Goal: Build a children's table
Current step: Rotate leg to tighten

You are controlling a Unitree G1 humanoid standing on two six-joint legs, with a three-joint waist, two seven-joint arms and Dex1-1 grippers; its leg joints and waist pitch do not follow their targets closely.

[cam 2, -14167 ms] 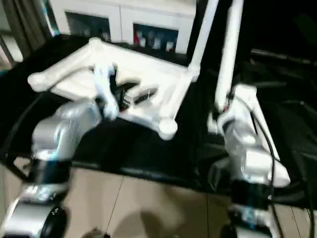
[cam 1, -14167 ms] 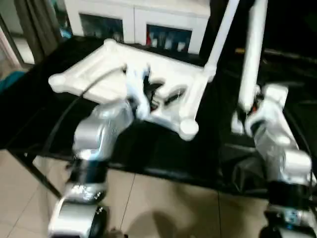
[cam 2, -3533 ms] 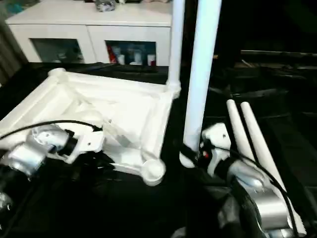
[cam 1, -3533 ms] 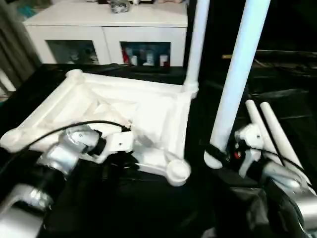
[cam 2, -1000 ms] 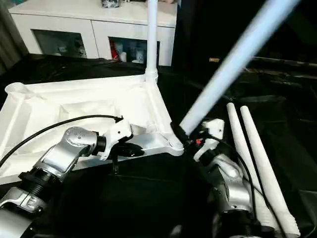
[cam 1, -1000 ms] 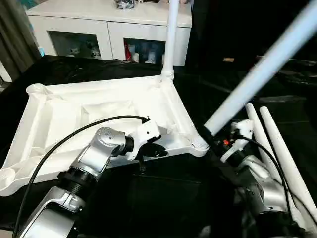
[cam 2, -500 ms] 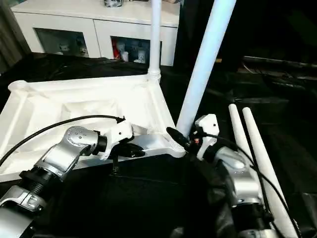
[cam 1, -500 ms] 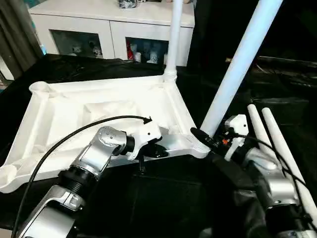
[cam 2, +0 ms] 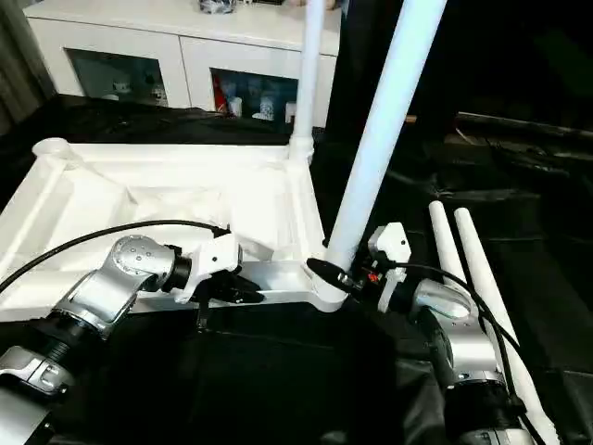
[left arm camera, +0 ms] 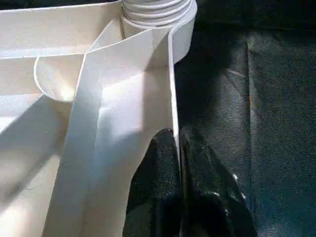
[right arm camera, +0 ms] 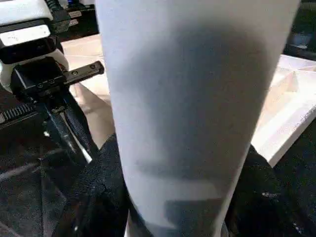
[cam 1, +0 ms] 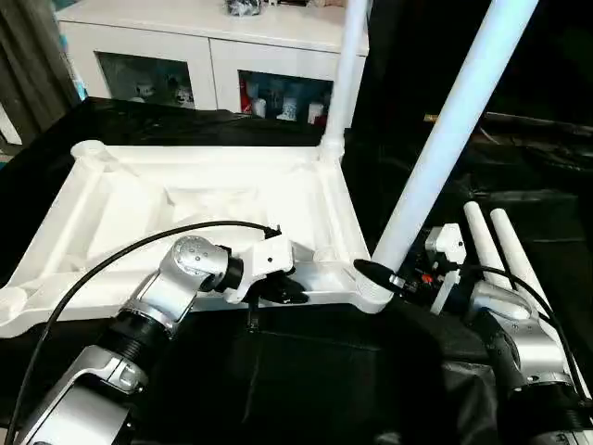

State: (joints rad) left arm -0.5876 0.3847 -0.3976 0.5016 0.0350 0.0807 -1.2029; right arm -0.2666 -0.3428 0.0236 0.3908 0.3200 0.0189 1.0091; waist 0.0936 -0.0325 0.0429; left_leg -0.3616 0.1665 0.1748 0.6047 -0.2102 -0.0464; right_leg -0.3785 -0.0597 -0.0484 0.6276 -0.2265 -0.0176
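Observation:
The children's table top (cam 1: 185, 204) lies upside down, white and ribbed, on a black-draped table. One white leg (cam 1: 345, 74) stands in its far right corner socket. My right gripper (cam 1: 382, 276) is shut on a second leg (cam 1: 445, 139), which stands slightly tilted with its lower end at the near right corner socket (cam 1: 371, 297). In the right wrist view that leg (right arm camera: 197, 98) sits between the black fingers (right arm camera: 98, 197). My left gripper (cam 1: 292, 294) is shut on the top's near rim (left arm camera: 170, 98), its fingers (left arm camera: 163, 168) pinching the thin wall close to that socket (left arm camera: 158, 12).
Two loose white legs (cam 1: 505, 250) lie side by side on the black cloth to the right of my right arm. A white cabinet (cam 1: 213, 56) with glass doors stands behind the table. A black cable (cam 1: 111, 264) loops over my left forearm.
The held leg has swung from a strong rightward lean to a slighter one, its lower end now at the near right socket. My left gripper kept its hold on the rim.

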